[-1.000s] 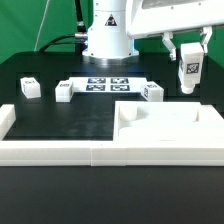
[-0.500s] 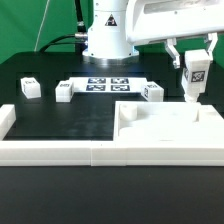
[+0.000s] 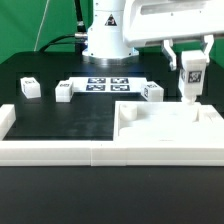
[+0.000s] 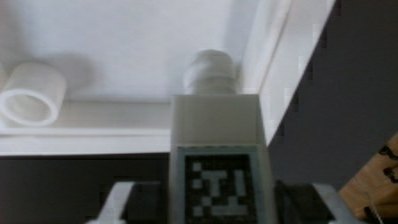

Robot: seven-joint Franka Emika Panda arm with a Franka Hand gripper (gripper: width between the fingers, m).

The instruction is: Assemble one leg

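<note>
My gripper [image 3: 191, 60] is shut on a leg [image 3: 191, 75], a small white block with a black-and-white tag, and holds it upright over the far right corner of the large white body [image 3: 150, 128]. In the wrist view the leg [image 4: 217, 135] runs out from between my fingers [image 4: 125, 203], its narrow end [image 4: 210, 68] over the body's white surface [image 4: 125, 50] close to its edge. I cannot tell if the end touches. Three more legs lie on the black table: one at the left [image 3: 29, 87], one beside it [image 3: 65, 90], one nearer the body [image 3: 152, 92].
The marker board [image 3: 108, 84] lies at the back centre before the arm's base. A long white wall [image 3: 50, 150] runs along the front of the table. A white round socket [image 4: 32, 92] shows on the body in the wrist view.
My gripper has carried the leg a little to the exterior view's right and down toward the body. It has moved a little back to the left in the last half second.
</note>
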